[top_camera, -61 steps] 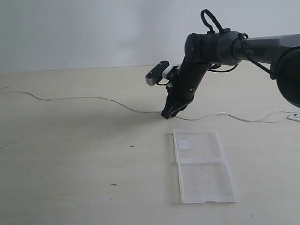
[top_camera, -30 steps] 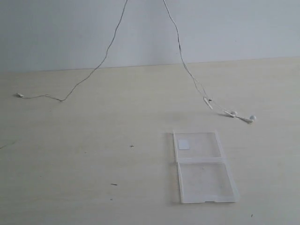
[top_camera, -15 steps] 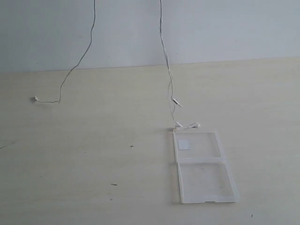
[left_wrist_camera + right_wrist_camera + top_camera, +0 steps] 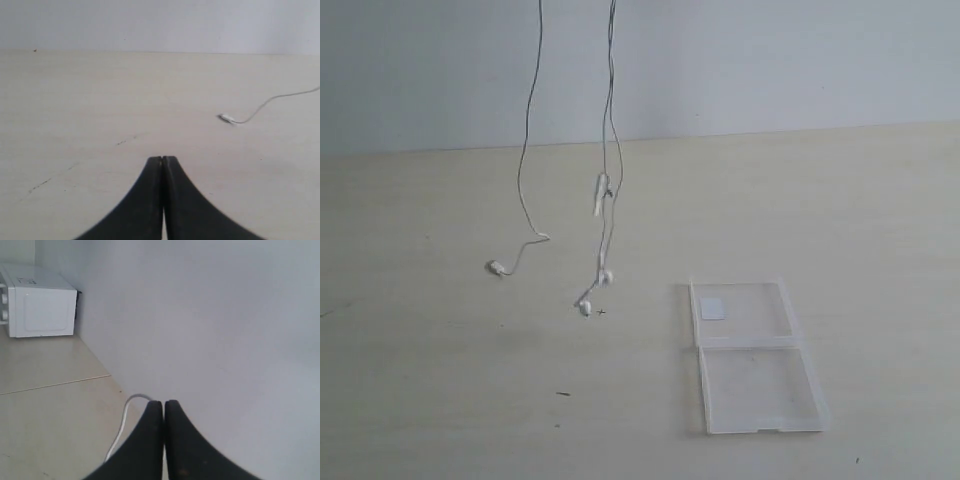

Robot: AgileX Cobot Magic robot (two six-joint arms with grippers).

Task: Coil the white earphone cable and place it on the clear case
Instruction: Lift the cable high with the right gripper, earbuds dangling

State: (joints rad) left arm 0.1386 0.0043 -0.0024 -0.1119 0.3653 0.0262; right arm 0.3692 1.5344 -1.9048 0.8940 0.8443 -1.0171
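The white earphone cable (image 4: 521,175) hangs in two strands from above the exterior view's top edge. Its inline remote (image 4: 601,193) dangles in the air. The two earbuds (image 4: 586,307) reach the table left of the clear case (image 4: 760,390), apart from it, and the plug end (image 4: 497,267) lies farther left. The case lies open and flat, with a white sticker (image 4: 713,308) in its far half. My right gripper (image 4: 164,402) is shut on the cable (image 4: 122,422), raised high near the wall. My left gripper (image 4: 163,159) is shut with nothing in it, low over the table, the plug end (image 4: 227,118) ahead of it.
A white box-shaped appliance (image 4: 40,305) stands by the wall in the right wrist view. Small dark specks (image 4: 563,394) mark the table. Neither arm shows in the exterior view.
The hanging strands have swung left and closer together. The earbuds left the case's far edge for the table left of it. The plug end slid right.
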